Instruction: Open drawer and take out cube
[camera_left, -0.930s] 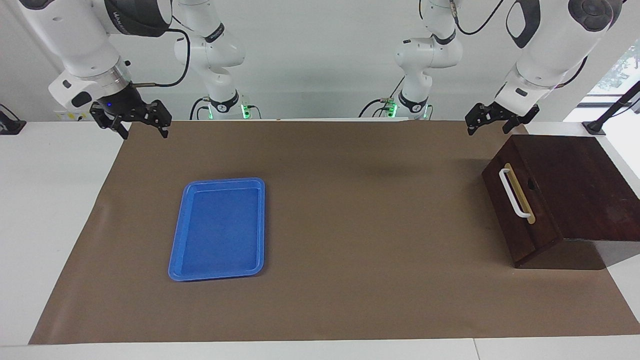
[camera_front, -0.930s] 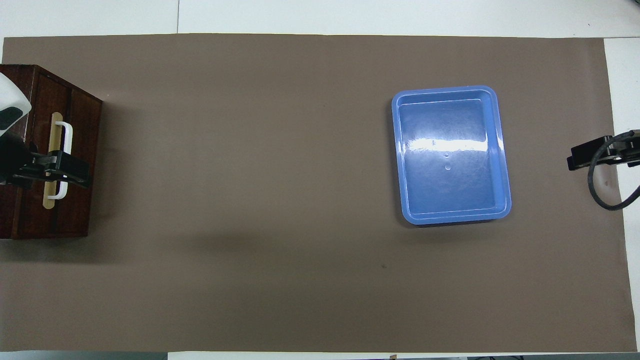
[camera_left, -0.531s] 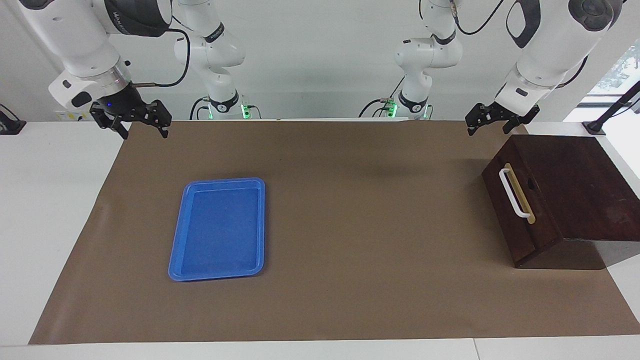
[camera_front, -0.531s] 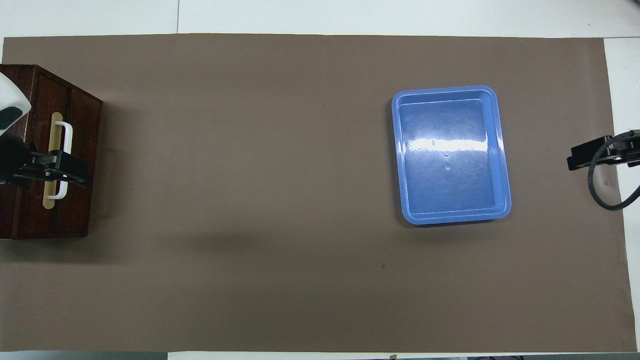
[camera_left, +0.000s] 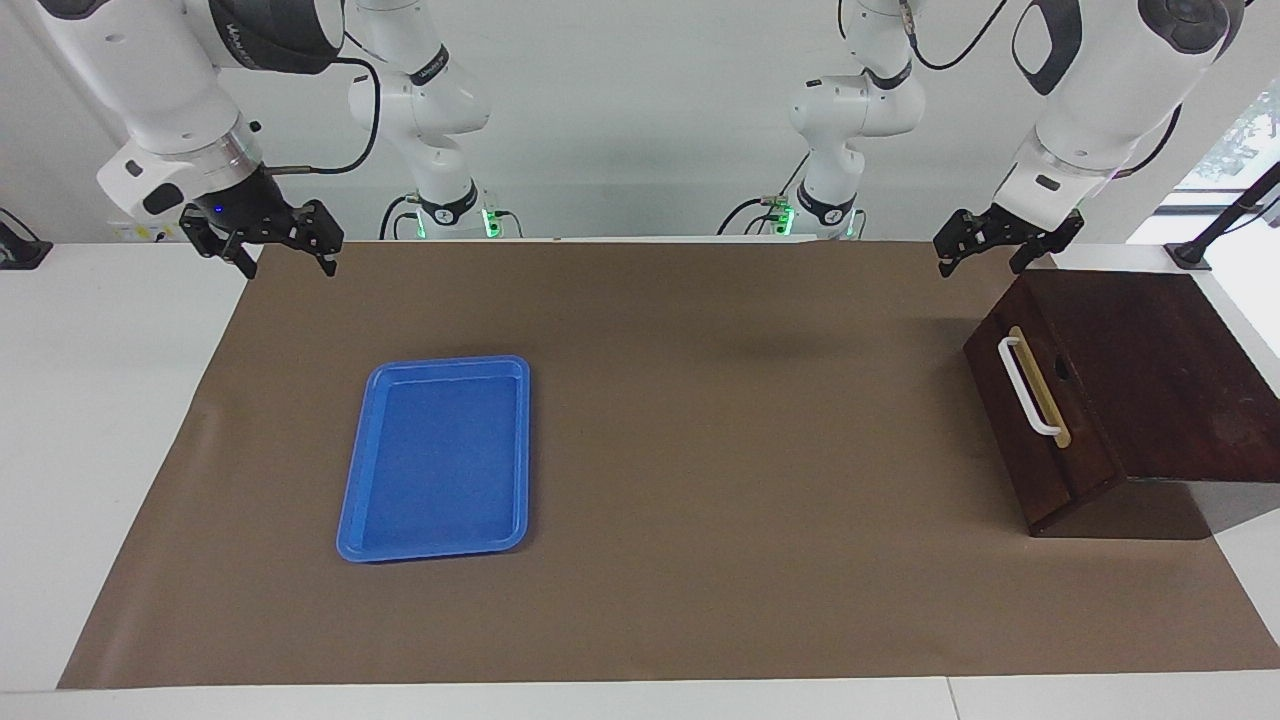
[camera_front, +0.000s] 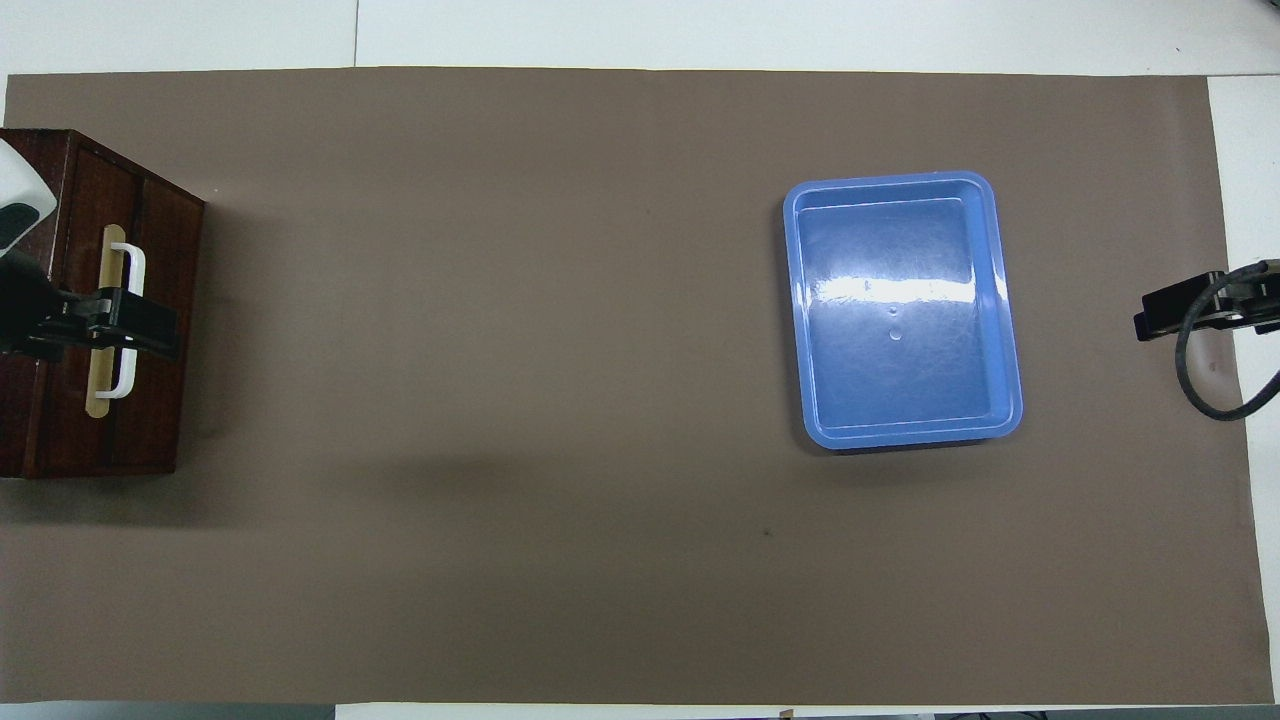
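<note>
The dark brown drawer (camera_left: 1130, 380) stands shut at the left arm's end of the table, with its white bar handle (camera_left: 1028, 388) on the brass strip. It also shows in the overhead view (camera_front: 160, 410), with the handle (camera_front: 133, 262). The yellow cube is hidden. My left gripper (camera_left: 980, 262) is open and empty, raised in the air. In the overhead view it (camera_front: 125, 328) lies over the handle without touching it. My right gripper (camera_left: 288, 262) is open and empty, and waits raised over the mat's edge at the right arm's end (camera_front: 1160, 312).
A flat blue tray (camera_left: 440, 455) lies empty on the brown mat toward the right arm's end; it also shows in the overhead view (camera_front: 900, 310). The brown mat (camera_left: 720, 450) covers most of the white table.
My left gripper has shifted slightly along the drawer front, over the handle's middle. The drawer, the tray and the right arm have not moved.
</note>
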